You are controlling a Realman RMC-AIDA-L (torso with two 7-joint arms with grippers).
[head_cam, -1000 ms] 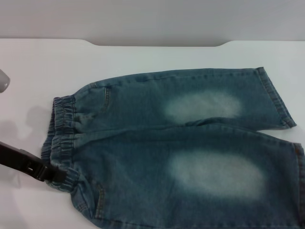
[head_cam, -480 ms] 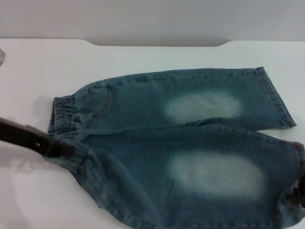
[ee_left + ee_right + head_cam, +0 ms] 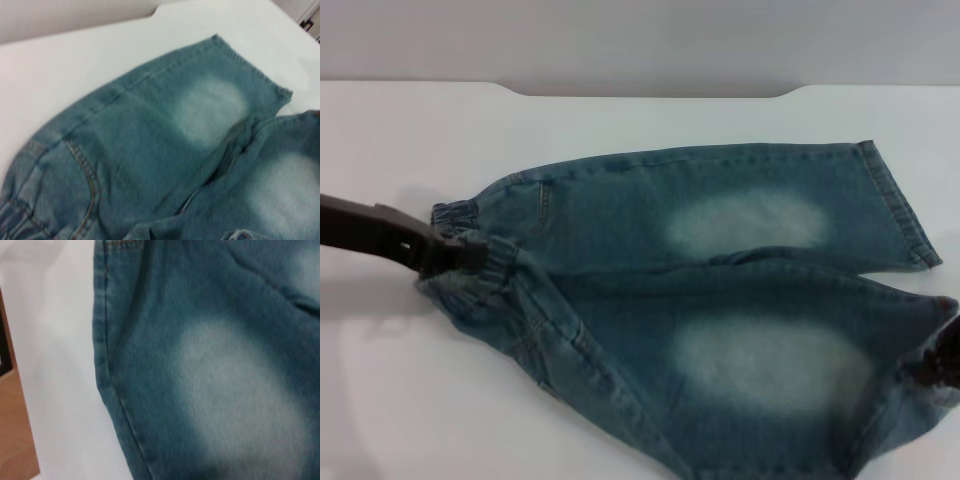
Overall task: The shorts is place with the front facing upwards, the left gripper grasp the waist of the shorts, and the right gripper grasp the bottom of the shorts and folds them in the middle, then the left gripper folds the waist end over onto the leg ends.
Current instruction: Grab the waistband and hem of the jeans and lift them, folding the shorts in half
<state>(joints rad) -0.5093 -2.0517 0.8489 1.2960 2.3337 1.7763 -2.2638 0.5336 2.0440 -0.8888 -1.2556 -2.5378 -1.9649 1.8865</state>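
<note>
Lengthwise fold under way: my two grippers lift the near leg of the shorts (image 3: 720, 300) off the white table (image 3: 400, 400).

My left gripper (image 3: 460, 255) is clamped on the waist (image 3: 470, 272) at its near corner; my right gripper (image 3: 940, 362), at the right edge of the head view, appears to pinch the near hem (image 3: 932, 335), though its fingers are mostly cut off. The far leg (image 3: 720, 205) lies flat. Next, I judge, both ends must travel together over it, edges matched.
</note>
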